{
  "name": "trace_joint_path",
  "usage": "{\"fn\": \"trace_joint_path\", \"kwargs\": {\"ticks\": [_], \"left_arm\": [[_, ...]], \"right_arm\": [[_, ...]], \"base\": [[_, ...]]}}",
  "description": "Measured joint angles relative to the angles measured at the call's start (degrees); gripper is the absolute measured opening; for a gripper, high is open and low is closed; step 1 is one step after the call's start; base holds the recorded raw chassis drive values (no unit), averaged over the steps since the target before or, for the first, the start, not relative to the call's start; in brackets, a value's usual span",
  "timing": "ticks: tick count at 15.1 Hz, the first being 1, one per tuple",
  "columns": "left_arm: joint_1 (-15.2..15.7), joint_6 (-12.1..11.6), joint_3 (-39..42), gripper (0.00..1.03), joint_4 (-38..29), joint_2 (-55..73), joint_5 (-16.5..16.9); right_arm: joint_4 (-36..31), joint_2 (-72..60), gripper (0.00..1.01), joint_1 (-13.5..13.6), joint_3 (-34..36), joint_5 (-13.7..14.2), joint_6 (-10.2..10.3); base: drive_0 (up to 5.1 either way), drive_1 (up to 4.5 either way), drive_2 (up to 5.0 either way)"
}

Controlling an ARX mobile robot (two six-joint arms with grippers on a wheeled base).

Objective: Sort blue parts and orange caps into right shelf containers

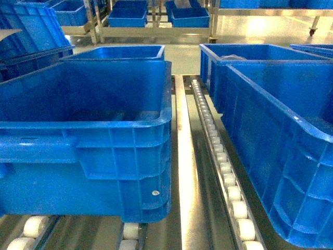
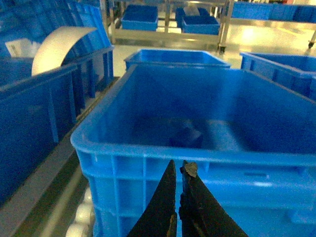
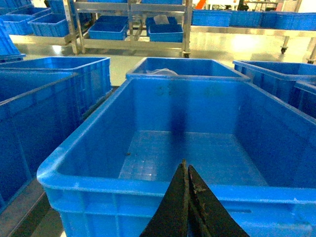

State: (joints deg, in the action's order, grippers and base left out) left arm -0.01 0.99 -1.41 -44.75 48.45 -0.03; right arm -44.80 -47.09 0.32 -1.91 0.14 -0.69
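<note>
on the roller conveyor [image 1: 227,177] stand two rows of bright blue crates. at the front left of the head view sits a large left crate [image 1: 86,138], ribbed walls and thick rim; the left wrist view looks into it [image 2: 197,113] and shows a dark blue part [image 2: 186,137] lying on its floor well short of the far wall, its shape too dim to make out. a small round pale sticker [image 1: 155,193] sits on its near right corner; no writing can be read on it. at the front right stands the right shelf container [image 1: 283,151], seen from the right wrist [image 3: 163,148] with a bare gridded floor apart from a tiny dark speck near its left wall. behind it a second crate [image 1: 250,60] holds something pale and crumpled [image 3: 159,72], too small to identify. behind the left crate is another blue crate [image 1: 125,52]. far left in the left wrist view, a curled white sheet [image 2: 61,44] rises out of a neighbouring crate [image 2: 39,113]. more blue crates rest on a metal rack [image 1: 151,26] across the shiny floor.

the left gripper [image 2: 178,170] hangs just before the left crate's near rim, fingers pressed together, empty. the right gripper [image 3: 186,173] hangs at the near rim of the right shelf container, fingers likewise together with nothing between them. no orange caps are visible, and no labels or brands are legible.
</note>
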Motion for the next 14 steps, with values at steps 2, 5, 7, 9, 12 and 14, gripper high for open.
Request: {"fn": "trace_joint_path", "kwargs": {"ticks": [2, 5, 7, 9, 12, 14], "left_arm": [[0.0, 0.0, 0.7, 0.02, 5.1, -7.7, 0.0], [0.0, 0.0, 0.8, 0.02, 11.9, -14.7, 0.0], [0.0, 0.0, 0.8, 0.02, 15.4, -18.6, 0.0], [0.0, 0.0, 0.8, 0.02, 17.9, -21.3, 0.0], [0.0, 0.0, 0.8, 0.02, 22.4, -26.1, 0.0], [0.0, 0.0, 0.8, 0.02, 26.2, -29.9, 0.0]], "right_arm": [[6.2, 6.9, 0.02, 0.0, 1.1, 0.0, 0.0], [12.5, 14.1, 0.02, 0.0, 1.2, 0.0, 0.0], [16.0, 17.8, 0.02, 0.0, 1.2, 0.0, 0.0], [18.3, 20.4, 0.02, 0.0, 1.2, 0.0, 0.0], [22.7, 24.9, 0.02, 0.0, 1.2, 0.0, 0.0], [26.5, 28.9, 0.02, 0.0, 1.2, 0.0, 0.0]], "base": [[0.0, 0.0, 0.0], [0.0, 0.0, 0.0], [0.0, 0.0, 0.0], [0.0, 0.0, 0.0], [0.0, 0.0, 0.0], [0.0, 0.0, 0.0]]}}
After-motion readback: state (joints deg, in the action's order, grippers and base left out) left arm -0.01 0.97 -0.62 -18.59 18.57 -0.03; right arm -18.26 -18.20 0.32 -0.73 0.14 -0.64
